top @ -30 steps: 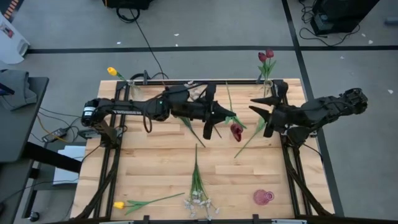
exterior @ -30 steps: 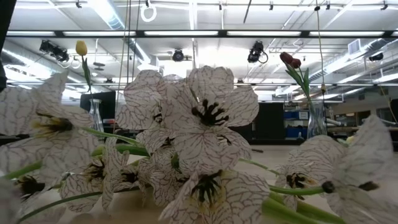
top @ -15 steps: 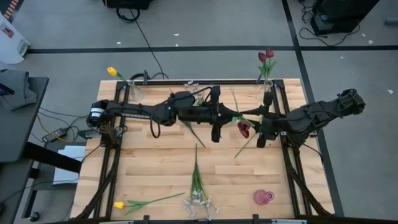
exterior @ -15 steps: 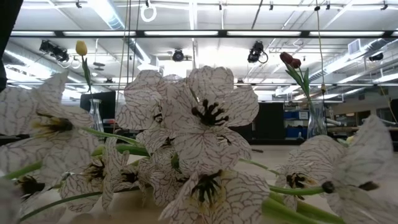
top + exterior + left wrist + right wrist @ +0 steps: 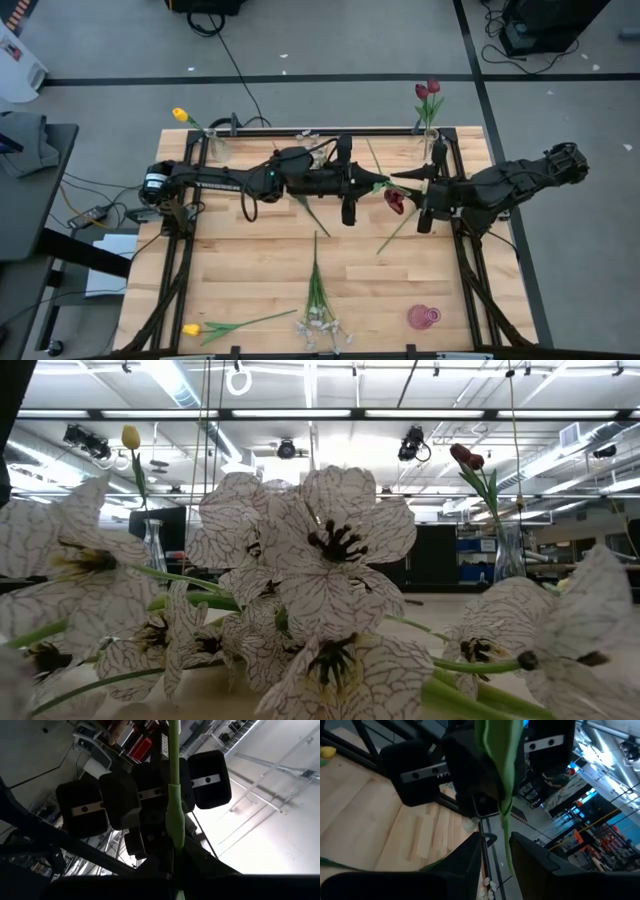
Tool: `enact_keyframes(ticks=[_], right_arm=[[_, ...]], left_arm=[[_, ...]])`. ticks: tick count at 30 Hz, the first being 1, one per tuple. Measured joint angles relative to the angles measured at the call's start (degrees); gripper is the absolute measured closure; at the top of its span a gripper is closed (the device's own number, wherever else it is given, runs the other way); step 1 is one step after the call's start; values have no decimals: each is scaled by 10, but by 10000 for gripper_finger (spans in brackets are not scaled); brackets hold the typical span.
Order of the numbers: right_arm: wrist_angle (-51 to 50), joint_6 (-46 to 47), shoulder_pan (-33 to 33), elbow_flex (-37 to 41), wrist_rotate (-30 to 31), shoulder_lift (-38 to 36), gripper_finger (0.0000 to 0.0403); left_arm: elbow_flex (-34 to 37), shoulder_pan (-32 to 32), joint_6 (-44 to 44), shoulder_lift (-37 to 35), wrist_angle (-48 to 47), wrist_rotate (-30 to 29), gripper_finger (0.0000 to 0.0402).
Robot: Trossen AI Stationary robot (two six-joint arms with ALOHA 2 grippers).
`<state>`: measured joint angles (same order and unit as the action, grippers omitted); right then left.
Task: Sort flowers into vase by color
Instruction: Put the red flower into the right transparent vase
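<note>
Left gripper [image 5: 385, 183], arm marked TROSSEN, pinches red tulip [image 5: 394, 201].

Even overhead light falls on the bench [image 5: 250, 270], with only soft shadows under the arms. At bench height, ceiling strip lights [image 5: 300, 412] glare, and the whitish blossoms [image 5: 330, 560] closest to the lens look blurred. Both wrist views are dim and backlit.

Red tulip [image 5: 394, 201] held mid-table; yellow tulip [image 5: 190, 329], white spray [image 5: 320, 325] lying near edge.
</note>
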<state>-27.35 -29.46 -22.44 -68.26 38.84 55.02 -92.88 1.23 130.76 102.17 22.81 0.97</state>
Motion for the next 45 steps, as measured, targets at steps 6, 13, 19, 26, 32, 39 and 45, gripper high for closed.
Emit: enact_keyframes(ticks=[6,13,19,26,32,39,45], right_arm=[[21,-12,41,0,-50,14,286],[22,-6,69,0,-59,31,287],[26,-6,78,0,-68,31,303],[58,-7,81,0,-71,31,330],[58,-7,81,0,-71,31,359],[59,-4,80,0,-70,31,394],[48,25,81,0,-70,31,393]], left_arm=[[0,0,-1,0,0,-3,387],[0,0,-9,0,-1,-5,386],[0,0,-10,0,0,-5,386],[0,0,1,0,2,0,386],[0,0,1,0,2,0,386],[0,0,-17,0,12,-1,383],[0,-10,-75,0,18,8,355]])
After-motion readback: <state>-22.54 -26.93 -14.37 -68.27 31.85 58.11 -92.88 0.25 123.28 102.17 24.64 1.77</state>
